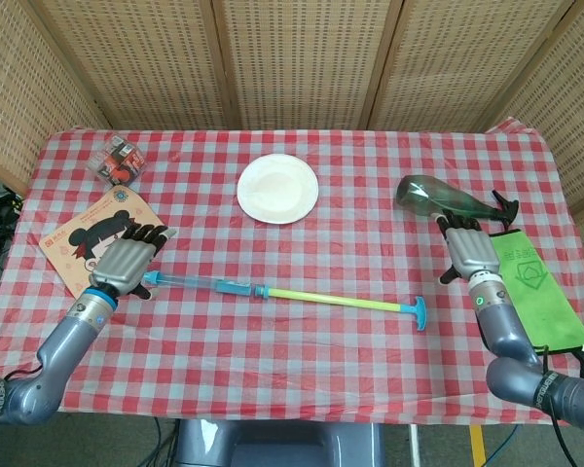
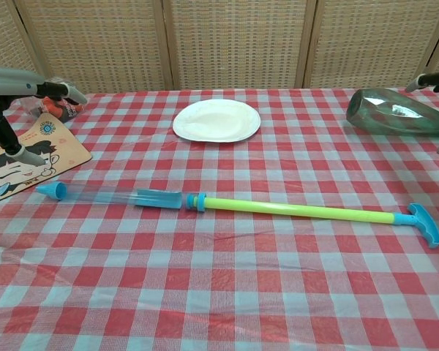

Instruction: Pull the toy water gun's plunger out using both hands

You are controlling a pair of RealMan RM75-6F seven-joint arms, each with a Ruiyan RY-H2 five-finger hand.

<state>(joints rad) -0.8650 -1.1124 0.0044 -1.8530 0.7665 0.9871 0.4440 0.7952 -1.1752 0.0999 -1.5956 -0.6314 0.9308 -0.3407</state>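
Note:
The toy water gun [image 1: 224, 285] [image 2: 117, 196] lies flat on the checked tablecloth, its clear blue barrel pointing left. Its yellow-green plunger rod [image 1: 336, 300] [image 2: 293, 210] is drawn far out to the right and ends in a blue T-handle [image 1: 419, 314] [image 2: 424, 224]. My left hand [image 1: 127, 259] [image 2: 18, 91] hovers open just left of the nozzle, fingers spread, holding nothing. My right hand [image 1: 470, 251] is open too, up and to the right of the handle, apart from it; only its fingertips [image 2: 430, 79] show at the chest view's right edge.
A white plate [image 1: 277, 188] [image 2: 216, 119] sits at the back centre. A green glass bottle [image 1: 438, 197] [image 2: 395, 111] lies on its side by my right hand. A cartoon board [image 1: 88, 238] and a small packet [image 1: 118, 160] are at the left, a green cloth [image 1: 530, 287] at the right.

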